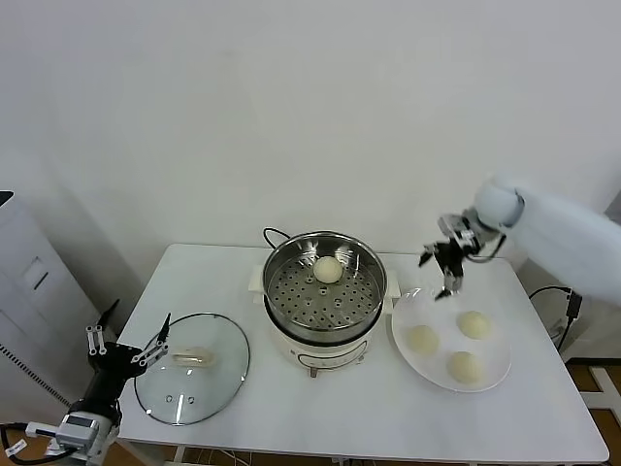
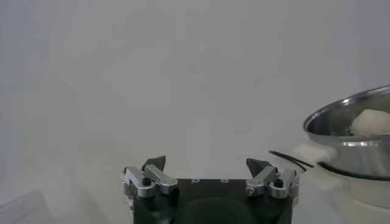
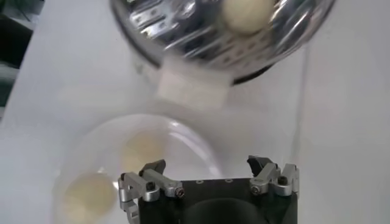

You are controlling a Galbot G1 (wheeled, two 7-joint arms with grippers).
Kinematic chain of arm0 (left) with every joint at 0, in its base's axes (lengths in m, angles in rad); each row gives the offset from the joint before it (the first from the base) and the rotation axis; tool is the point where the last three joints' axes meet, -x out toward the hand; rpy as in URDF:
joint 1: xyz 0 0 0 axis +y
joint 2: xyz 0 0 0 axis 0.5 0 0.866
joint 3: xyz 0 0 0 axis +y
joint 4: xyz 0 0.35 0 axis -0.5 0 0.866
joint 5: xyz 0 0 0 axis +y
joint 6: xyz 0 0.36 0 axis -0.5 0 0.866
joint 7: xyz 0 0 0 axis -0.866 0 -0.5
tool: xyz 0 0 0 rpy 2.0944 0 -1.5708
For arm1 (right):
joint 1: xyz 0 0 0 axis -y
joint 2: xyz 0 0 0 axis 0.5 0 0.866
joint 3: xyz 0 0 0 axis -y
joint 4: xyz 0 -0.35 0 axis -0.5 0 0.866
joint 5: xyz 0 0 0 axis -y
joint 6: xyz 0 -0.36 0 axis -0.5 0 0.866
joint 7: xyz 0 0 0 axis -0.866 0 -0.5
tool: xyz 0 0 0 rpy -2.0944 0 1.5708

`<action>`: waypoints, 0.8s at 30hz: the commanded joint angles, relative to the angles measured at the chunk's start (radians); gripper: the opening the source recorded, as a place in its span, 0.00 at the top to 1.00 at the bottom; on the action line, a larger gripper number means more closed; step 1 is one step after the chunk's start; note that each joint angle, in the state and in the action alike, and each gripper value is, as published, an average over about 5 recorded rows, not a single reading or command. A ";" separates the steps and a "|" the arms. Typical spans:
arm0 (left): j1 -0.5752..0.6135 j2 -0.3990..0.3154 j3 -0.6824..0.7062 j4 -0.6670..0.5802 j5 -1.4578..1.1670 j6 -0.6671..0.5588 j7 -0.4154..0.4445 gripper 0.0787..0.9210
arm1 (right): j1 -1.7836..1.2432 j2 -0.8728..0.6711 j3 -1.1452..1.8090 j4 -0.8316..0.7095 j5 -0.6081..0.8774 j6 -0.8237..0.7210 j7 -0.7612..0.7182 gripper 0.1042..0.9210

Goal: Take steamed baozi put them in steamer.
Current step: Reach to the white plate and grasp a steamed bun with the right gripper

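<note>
A white table (image 1: 320, 427) is carrying a steamer (image 1: 326, 296), a shiny steel basket with a perforated floor on a cream pot, which serves here as the landmark. One steamed baozi (image 1: 328, 270) is sitting inside the basket toward its far rim. Just right of the steamer, a white plate (image 1: 497, 374) is holding three more baozi (image 1: 473, 324) waiting their turn. The right gripper (image 1: 443, 264) is hovering above the plate's near-steamer edge, fingers spread apart and empty (probably placed there to reach down for the next bun). Left of the steamer, a glass lid (image 1: 192, 369) is lying flat, leaving the basket open for loading. The left gripper (image 1: 124, 347) is idling beyond the lid at the table edge, fingers apart and empty.
</note>
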 commanded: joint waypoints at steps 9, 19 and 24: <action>0.014 0.004 0.000 0.000 0.007 0.000 0.001 0.12 | -0.273 -0.034 0.171 0.041 -0.078 -0.020 0.077 0.12; 0.025 0.003 -0.012 0.003 0.005 -0.003 0.003 0.12 | -0.296 0.022 0.187 0.006 -0.117 -0.023 0.088 0.12; 0.023 0.005 -0.013 -0.001 0.005 0.000 0.001 0.12 | -0.300 0.038 0.194 -0.025 -0.152 -0.021 0.087 0.12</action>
